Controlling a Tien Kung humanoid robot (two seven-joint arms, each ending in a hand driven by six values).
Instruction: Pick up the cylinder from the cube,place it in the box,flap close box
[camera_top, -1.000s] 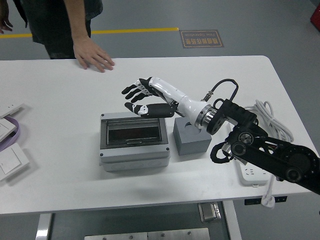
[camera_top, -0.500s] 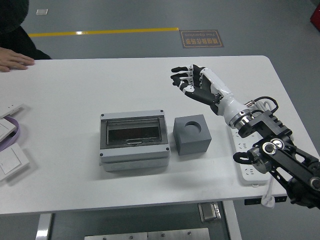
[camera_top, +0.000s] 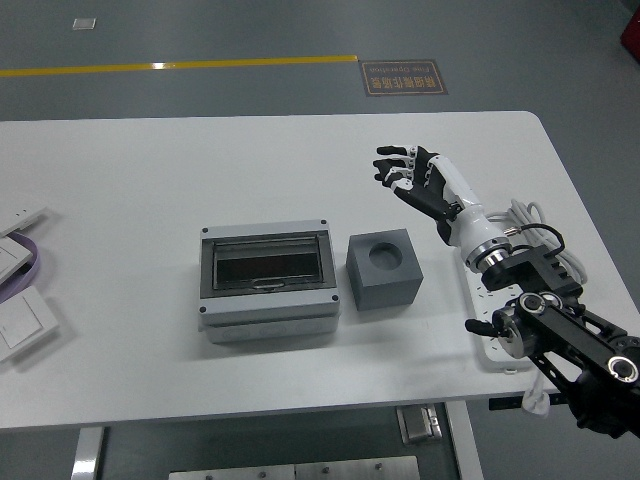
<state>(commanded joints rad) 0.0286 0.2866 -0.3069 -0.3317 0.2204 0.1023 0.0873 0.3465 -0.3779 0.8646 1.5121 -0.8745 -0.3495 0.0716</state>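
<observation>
A grey box (camera_top: 268, 281) sits mid-table with its dark see-through flap lying down over the top. Right beside it stands a grey cube (camera_top: 385, 268) whose round hole on top holds nothing I can see. No cylinder shows anywhere. My right hand (camera_top: 408, 170) hovers above the table, up and to the right of the cube, fingers spread and holding nothing. Its black forearm (camera_top: 560, 335) comes in from the lower right. My left arm is out of view.
A white power strip (camera_top: 497, 335) with a coiled white cable (camera_top: 535, 225) lies at the right edge under my arm. White switch plates (camera_top: 22, 322) and a purple band (camera_top: 30, 262) sit at the left edge.
My right hand pulled back from over the box's far edge, rightward past the cube. The person's hand at the far left edge withdrew and is gone from view.
</observation>
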